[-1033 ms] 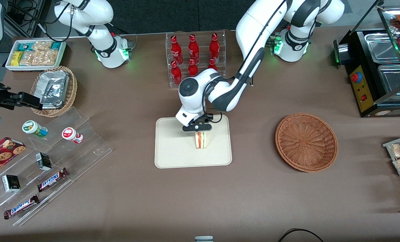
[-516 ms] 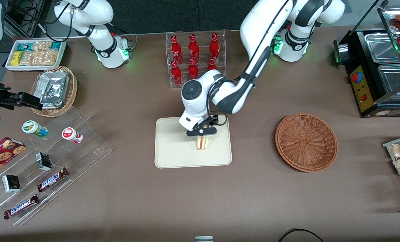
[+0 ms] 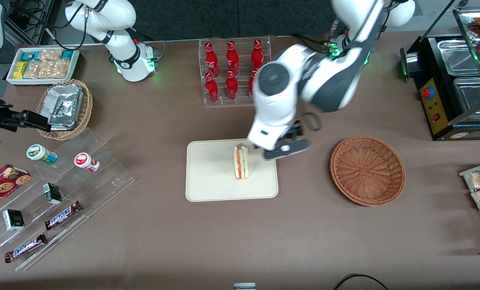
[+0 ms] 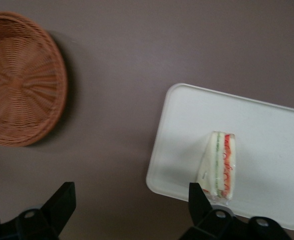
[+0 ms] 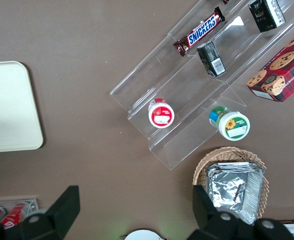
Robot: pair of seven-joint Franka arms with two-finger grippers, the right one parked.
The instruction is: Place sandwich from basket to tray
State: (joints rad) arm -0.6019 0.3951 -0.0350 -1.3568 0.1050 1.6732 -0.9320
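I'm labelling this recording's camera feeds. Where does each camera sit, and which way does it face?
Front view: high, facing both arms' bases, looking down on the table; gripper hangs open beside the sandwich on the tray.
Left wrist view: looks down past its own fingers at sandwich, tray, basket.
Right wrist view: looks down on snack shelves, own fingertips showing.
All share the tray.

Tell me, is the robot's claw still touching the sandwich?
Apart. The front view shows the open gripper lifted away beside the sandwich, which stands alone on the tray.
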